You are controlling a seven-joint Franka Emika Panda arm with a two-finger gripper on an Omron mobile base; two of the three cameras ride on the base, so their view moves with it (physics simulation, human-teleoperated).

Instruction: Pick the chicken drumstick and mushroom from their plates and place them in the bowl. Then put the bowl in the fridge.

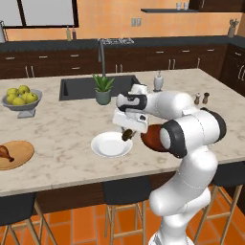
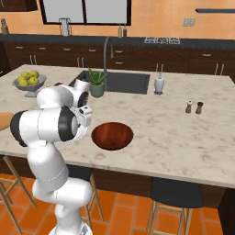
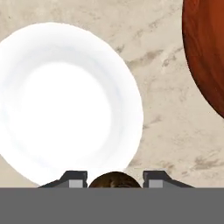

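Pincer [image 3: 114,180] fingers [image 3: 73,178] close on the mushroom [image 3: 114,179], the dark brown lump sitting between the two tips at 6 o'clock in the hand view; in the left base view the mushroom [image 1: 127,134] hangs under the hand, lifted clear of the plate. Directly below, the white plate [image 3: 65,105] lies bare on the marbled table [image 3: 166,131], and the reddish-brown bowl [image 3: 205,52] curves in at 2 o'clock, near the plate but not touching it.

From the right base view the bowl [image 2: 112,136] rests near the front edge of the table [image 2: 183,133], just beside the arm, with nothing in it. In the left base view the white plate [image 1: 111,145] lies at 9 o'clock of the bowl [image 1: 152,137], which the arm partly covers. Further toward 9 o'clock, at the table's edge, the wooden plate [image 1: 19,154] carries the chicken drumstick [image 1: 5,152], well apart from the pincer.

Beyond these stand a potted plant [image 1: 103,89] by the sink [image 1: 81,86], a grey pedestal bowl of yellow-green fruit [image 1: 21,99] at 10 o'clock, a soap dispenser [image 1: 158,82], and two small shakers [image 2: 194,107].
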